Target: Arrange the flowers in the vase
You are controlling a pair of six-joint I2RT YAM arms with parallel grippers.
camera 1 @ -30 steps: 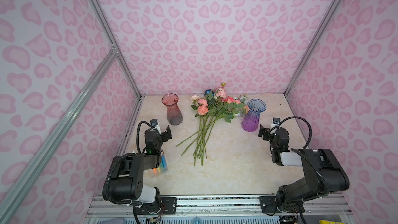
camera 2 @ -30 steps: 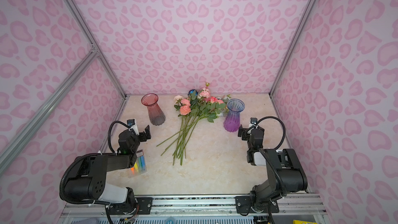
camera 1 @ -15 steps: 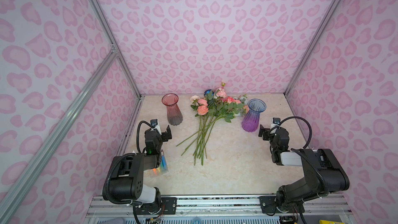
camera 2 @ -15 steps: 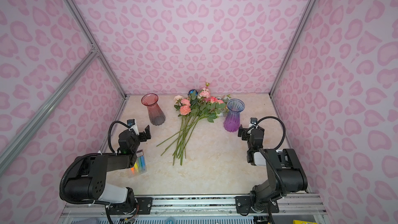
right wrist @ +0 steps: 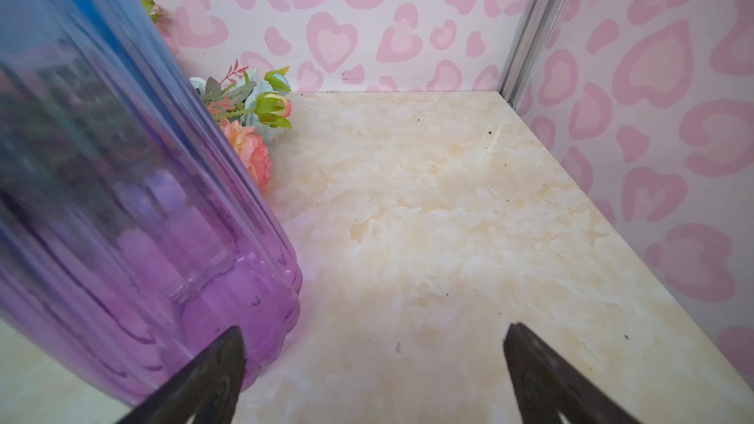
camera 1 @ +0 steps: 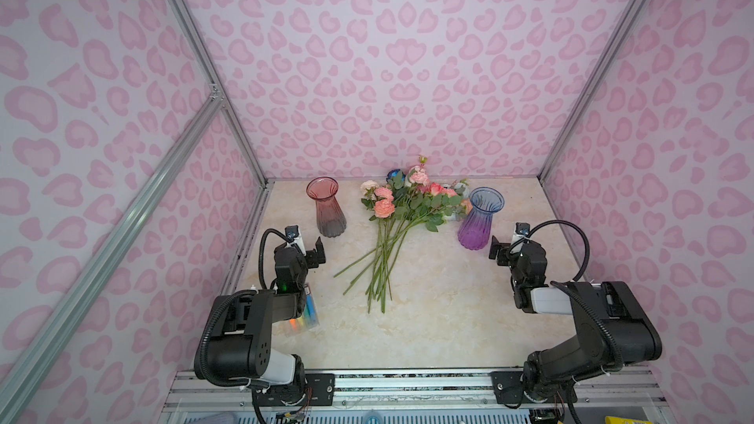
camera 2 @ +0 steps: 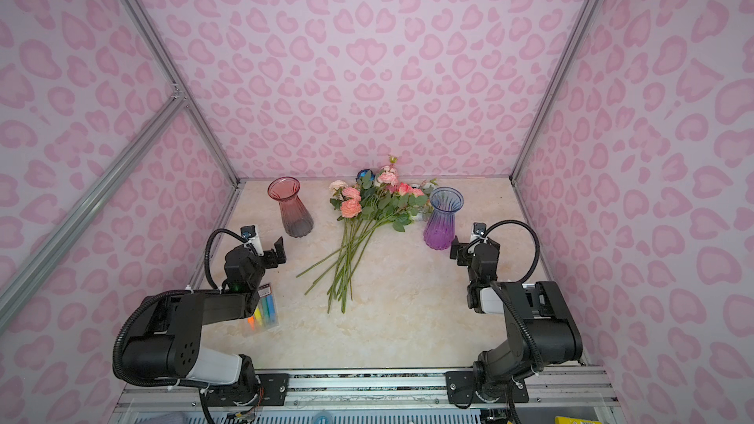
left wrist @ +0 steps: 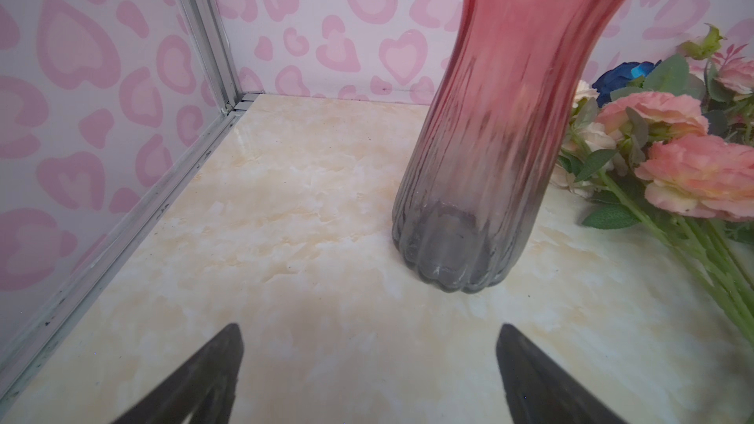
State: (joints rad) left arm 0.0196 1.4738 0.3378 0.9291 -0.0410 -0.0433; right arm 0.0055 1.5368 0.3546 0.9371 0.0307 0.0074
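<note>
No change over the last second: both arms sit where they were at the near edge and nothing on the cream marbled tabletop [camera 1: 428,320] has shifted, so the task is judged not yet begun. The long green-stemmed artificial roses [camera 1: 402,214], with pink, peach and cream heads, lie flat in one fanned bunch at mid-table. Their heads point toward the back wall and their cut ends toward the robot; they lie between the two vases and inside neither. The red-to-grey ribbed glass vase [camera 1: 328,214] stands upright to their left. The blue-to-purple ribbed glass vase [camera 1: 478,220] stands upright to their right, with leaves just beside or touching it; which cannot be told. The left gripper [left wrist: 369,328] is spread wide and empty, facing the red vase's base but apart from it. The right gripper [right wrist: 373,328] is likewise wide and empty, with one finger just beside the purple vase's foot, contact not confirmed. Both vase rims are cut off in the wrist views. The purple vase hides at most part of one peach head in both top views, and the right wrist view shows pale blue blooms [right wrist: 249,87] behind it. One deep blue head [camera 1: 395,175] is partly buried among leaves. A clear packet of coloured sticks [camera 1: 306,316] lies half under the left arm, its contents not identifiable. The stem count cannot be settled where the stems overlap.
</note>
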